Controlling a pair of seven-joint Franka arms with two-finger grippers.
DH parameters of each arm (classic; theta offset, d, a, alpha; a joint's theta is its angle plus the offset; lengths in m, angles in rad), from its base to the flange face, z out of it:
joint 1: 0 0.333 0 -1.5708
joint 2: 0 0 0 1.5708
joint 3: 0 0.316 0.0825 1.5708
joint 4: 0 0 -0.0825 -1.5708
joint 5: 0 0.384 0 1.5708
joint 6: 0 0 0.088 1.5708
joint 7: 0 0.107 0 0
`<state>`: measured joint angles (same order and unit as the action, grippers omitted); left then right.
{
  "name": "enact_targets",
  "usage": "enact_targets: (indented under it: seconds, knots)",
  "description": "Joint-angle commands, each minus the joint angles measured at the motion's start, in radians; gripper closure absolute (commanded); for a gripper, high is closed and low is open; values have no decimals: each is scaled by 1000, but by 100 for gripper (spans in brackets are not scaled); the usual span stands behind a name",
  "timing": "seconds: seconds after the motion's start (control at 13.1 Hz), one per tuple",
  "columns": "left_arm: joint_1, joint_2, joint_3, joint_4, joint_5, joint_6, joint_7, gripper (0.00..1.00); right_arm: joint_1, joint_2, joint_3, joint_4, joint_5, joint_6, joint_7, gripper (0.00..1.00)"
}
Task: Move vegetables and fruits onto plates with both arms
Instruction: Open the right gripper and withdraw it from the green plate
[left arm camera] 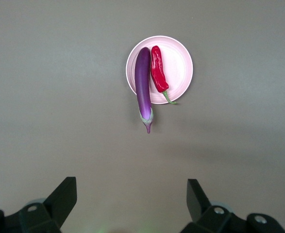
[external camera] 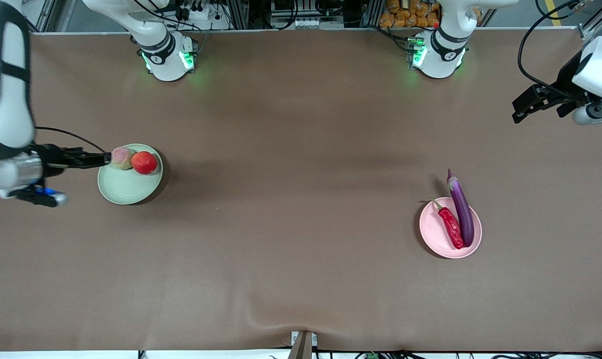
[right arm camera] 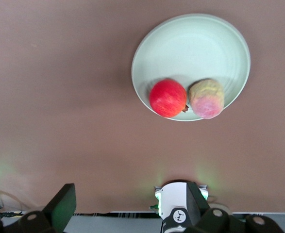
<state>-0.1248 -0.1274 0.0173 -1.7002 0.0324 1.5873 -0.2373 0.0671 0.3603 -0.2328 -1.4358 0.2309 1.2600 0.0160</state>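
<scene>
**All Produce Plated, Both Arms Clear**

The right gripper [external camera: 99,159], fingers spread and empty, hovers over the green plate [external camera: 124,192] edge beside the peach [external camera: 122,158] and pomegranate [external camera: 144,162]. On the pink plate [external camera: 433,232] lie chili pepper [external camera: 451,227] and eggplant [external camera: 461,207], well apart from the raised left gripper [external camera: 523,107], spread empty. Nothing appears left.

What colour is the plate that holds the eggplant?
Pale pink plate; the left wrist view shows it best, under the eggplant.
</scene>
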Motion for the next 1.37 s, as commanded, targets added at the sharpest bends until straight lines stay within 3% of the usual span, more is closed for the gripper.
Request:
enact_targets:
  seconds: [0.0, 0.15, 0.31, 0.46, 0.53, 0.84, 1.3]
  knots:
    - [19, -21, 1, 1, -20, -7, 24, 0, -21, 12, 12, 185, -18, -82, -36, 0]
    - [24, -38, 4, -1, -20, -18, 26, 0, -15, -16, 29, 254, -25, -128, -31, 0]
    - [42, -49, 1, -3, -23, -30, 26, 0, -27, -58, 99, 291, -28, -172, -33, 0]
    - [42, -58, 1, -10, -23, -47, 24, 0, -35, -130, 142, 304, -85, -186, -21, 0]
    - [43, -57, 1, -10, -23, -46, 24, 0, -33, -186, 165, 270, -125, -162, -19, 0]
    - [40, -54, -2, -12, -35, -29, 24, 0, -52, -368, 173, -13, -136, 30, -85, 0]
    - [31, -52, -7, -15, -39, -21, 24, 0, -76, -458, 196, -156, -146, 96, -133, 0]
